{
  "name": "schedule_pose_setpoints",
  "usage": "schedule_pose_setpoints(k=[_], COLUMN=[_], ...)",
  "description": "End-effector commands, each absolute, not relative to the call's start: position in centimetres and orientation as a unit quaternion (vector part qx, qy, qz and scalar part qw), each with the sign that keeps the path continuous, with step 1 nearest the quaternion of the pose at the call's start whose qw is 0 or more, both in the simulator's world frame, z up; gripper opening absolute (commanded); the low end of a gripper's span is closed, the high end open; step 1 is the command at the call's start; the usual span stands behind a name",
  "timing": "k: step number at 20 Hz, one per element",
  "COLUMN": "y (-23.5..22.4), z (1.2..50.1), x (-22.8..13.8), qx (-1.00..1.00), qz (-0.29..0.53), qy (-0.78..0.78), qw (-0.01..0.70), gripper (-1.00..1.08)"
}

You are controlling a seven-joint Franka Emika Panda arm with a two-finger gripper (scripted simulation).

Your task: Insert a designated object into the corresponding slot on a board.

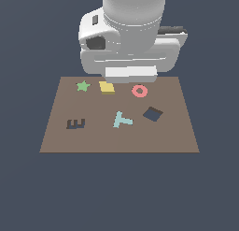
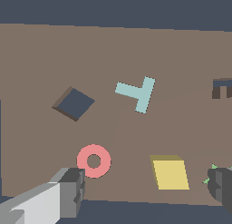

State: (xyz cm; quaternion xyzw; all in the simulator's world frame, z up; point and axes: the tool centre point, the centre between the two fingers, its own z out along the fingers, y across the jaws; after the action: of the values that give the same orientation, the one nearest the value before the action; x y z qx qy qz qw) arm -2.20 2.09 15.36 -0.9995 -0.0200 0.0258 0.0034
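Note:
The yellow square block (image 1: 107,87) (image 2: 171,173) lies flat on the brown board (image 1: 93,136) (image 2: 54,51) near its far edge, between a green star and a pink ring. The slot (image 1: 152,114) (image 2: 74,103), a dark navy recess turned like a diamond, is on the exterior view's right side of the board. My gripper (image 2: 147,184) is open, its fingers (image 2: 72,189) spread wide and hovering above the block with nothing held. In the exterior view the arm's white hand (image 1: 130,61) hangs over the board's far edge and hides the fingers.
A green star (image 1: 83,86) (image 2: 210,173), partly behind one finger, and a pink ring (image 1: 139,90) (image 2: 94,161) flank the block. A pale blue T (image 1: 122,119) (image 2: 137,93) lies mid-board. A dark E-shaped recess (image 1: 75,124) (image 2: 222,88) is on the exterior view's left.

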Motion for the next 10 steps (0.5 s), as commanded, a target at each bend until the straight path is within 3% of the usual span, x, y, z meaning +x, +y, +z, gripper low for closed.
schedule_pose_setpoints(k=[1, 10], y=[2.1, 1.3], z=[15.4, 14.0], x=[-2.2, -3.3], qx=[-0.999, -0.999], qz=[0.026, 0.022], qy=[-0.02, -0.035], qw=[0.003, 0.003], gripper=[1.0, 1.0])
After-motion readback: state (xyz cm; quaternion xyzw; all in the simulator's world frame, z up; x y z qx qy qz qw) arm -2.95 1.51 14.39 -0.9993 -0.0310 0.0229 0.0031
